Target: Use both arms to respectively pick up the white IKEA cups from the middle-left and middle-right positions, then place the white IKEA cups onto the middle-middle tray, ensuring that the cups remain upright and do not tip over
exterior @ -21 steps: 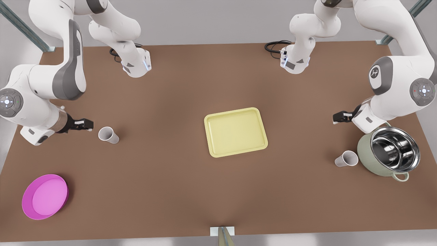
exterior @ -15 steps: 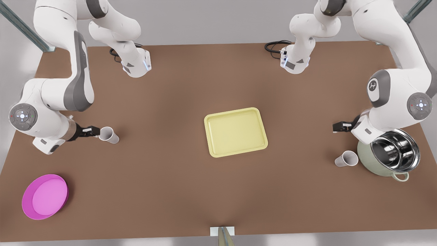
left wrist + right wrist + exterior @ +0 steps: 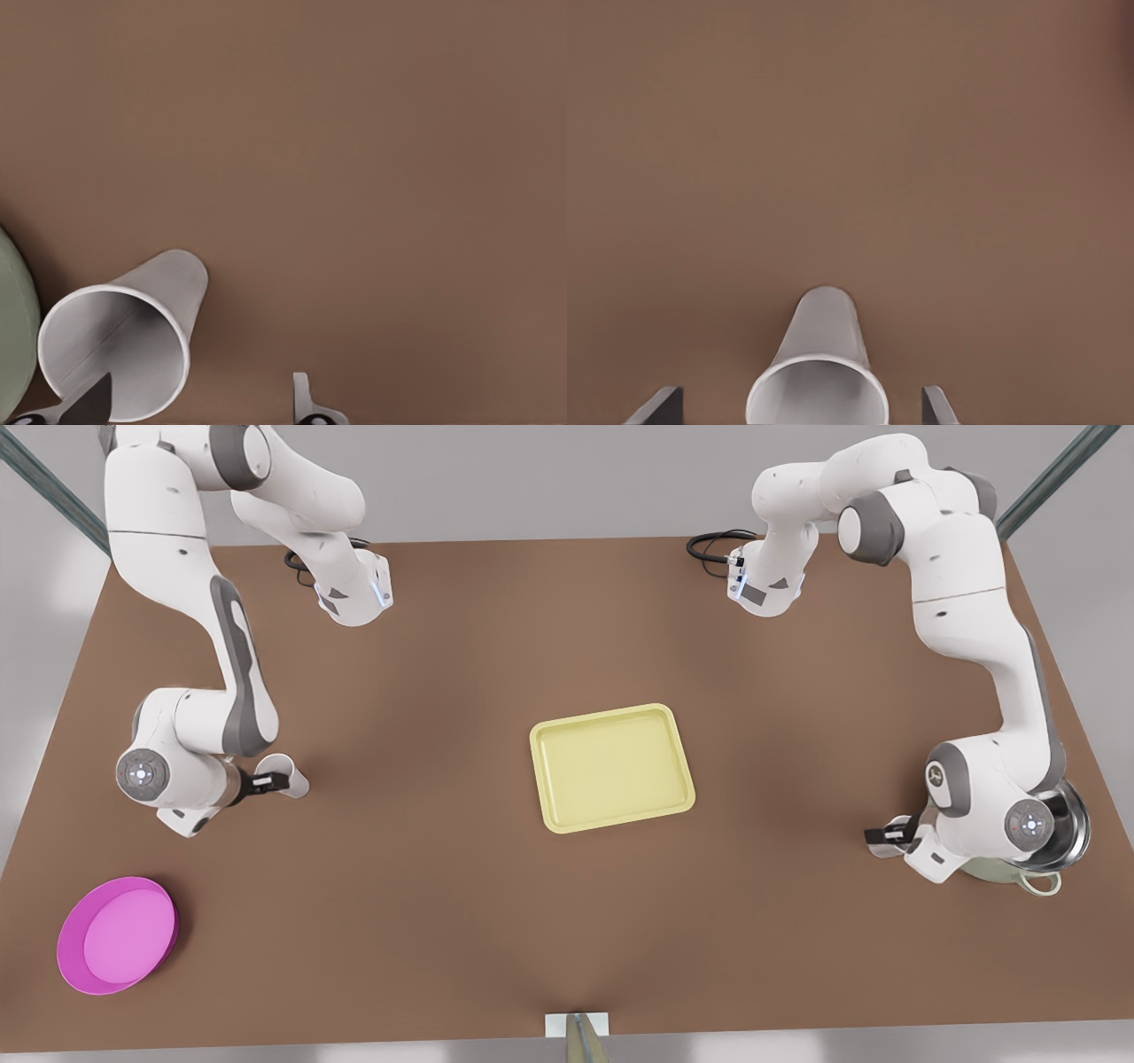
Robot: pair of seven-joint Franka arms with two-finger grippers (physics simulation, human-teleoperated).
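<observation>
- Currently 2 small plain white tapered handleless cups look upright on the brown table [image 3: 461, 646]. Both are well apart from the flat pale-yellow rectangular tray [image 3: 611, 766] in the middle.
- Left gripper [image 3: 886, 834] (the arm on the front view's right) is low at the pot-side cup [image 3: 120, 350]. Its fingers are spread wide and grip nothing. The cup sits off-centre, with 1 dark finger overlapping its mouth in the left wrist view.
- Right gripper [image 3: 267, 783] (front view's left) straddles the other cup [image 3: 819, 372]. Its fingers are wide on either side, the cup is centred, and no contact is visible.
- Handling, as a judgement: the cups are probably light, stiff and smooth. The taper could let a cup slip or tip under a hard squeeze, so pinch the wall square across its middle.
- The sage-green steel-lined pot [image 3: 1054, 824] stands just beside the left gripper's cup, under that arm's wrist. It is the main bump risk when closing or lifting.
- The round magenta bowl [image 3: 117, 934] is well apart, near a table corner, and not in the way.
- No object lies between either cup and the tray.
</observation>
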